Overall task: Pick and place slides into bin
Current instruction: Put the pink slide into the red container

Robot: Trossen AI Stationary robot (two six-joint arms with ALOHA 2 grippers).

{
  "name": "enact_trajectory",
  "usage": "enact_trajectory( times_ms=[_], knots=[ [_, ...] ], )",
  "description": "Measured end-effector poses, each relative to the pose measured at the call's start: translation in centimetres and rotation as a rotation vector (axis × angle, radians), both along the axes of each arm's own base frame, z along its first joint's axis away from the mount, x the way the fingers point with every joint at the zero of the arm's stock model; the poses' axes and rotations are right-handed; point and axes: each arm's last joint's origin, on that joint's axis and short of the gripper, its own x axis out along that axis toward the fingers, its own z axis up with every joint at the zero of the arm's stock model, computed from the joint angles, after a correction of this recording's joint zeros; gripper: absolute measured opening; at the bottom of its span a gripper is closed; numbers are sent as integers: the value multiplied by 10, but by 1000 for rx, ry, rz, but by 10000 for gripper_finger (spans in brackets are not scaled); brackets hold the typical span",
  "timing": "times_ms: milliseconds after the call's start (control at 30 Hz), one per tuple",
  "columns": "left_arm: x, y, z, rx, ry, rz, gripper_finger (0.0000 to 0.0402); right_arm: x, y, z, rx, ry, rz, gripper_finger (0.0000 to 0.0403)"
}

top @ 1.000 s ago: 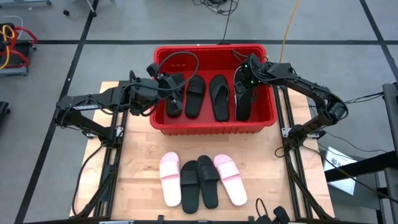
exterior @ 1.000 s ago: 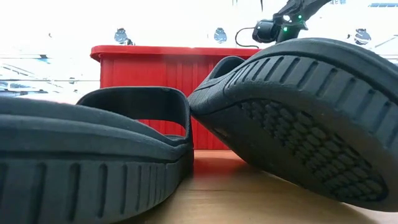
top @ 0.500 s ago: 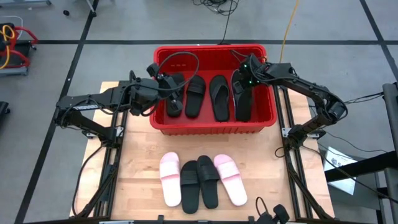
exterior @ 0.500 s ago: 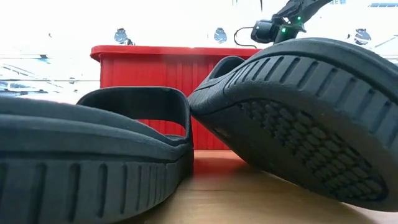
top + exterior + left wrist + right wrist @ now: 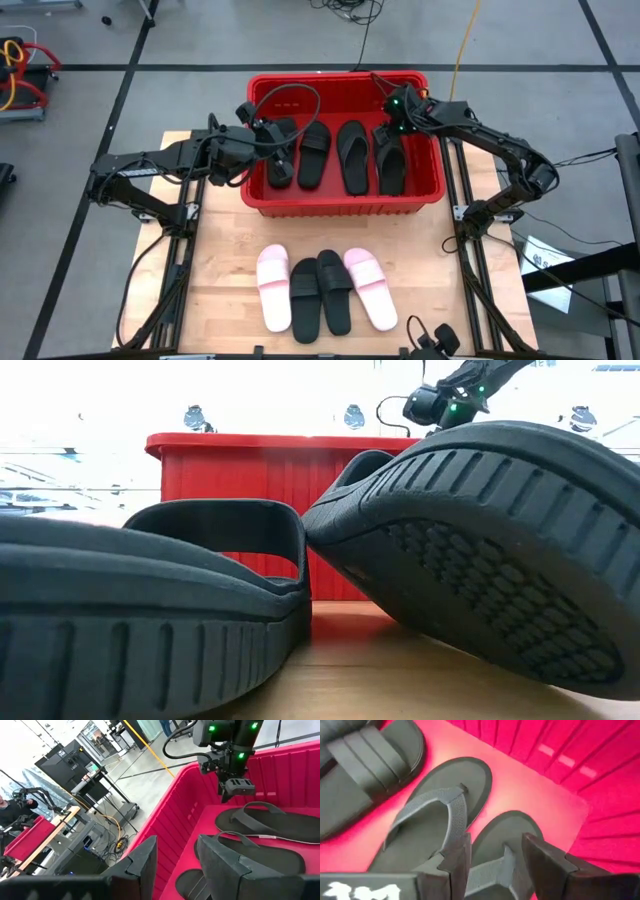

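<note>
the right gripper hung unclenched over a flat black flip-flop in the ribbed red bin; the left gripper gaped too.

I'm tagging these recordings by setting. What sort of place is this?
Probably a robotics lab or workshop: a wooden table on a grey concrete floor marked with black tape lines, loose cables lying about, and other benches and equipment racks in the room behind.
</note>
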Motion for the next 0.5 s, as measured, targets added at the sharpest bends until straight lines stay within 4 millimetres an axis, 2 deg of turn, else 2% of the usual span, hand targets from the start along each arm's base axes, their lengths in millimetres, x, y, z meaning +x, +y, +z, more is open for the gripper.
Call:
enact_trajectory(
  times_ms=[133, 233, 333, 500],
  knots=[
    [0, 0, 0, 0, 0, 0, 150, -2, 7, 9, -56, 31, 93, 155],
    [-3, 0, 2, -4, -9, 7, 150, -6, 19, 25, -108, 8, 138, 129],
    [-10, 0, 6, -29, -49, 34, 150, -13, 36, 45, -169, -50, 170, 88],
    [-26, -1, 1, -118, -29, 75, 150, -20, 72, 73, -270, -114, 294, 9]
  ],
)
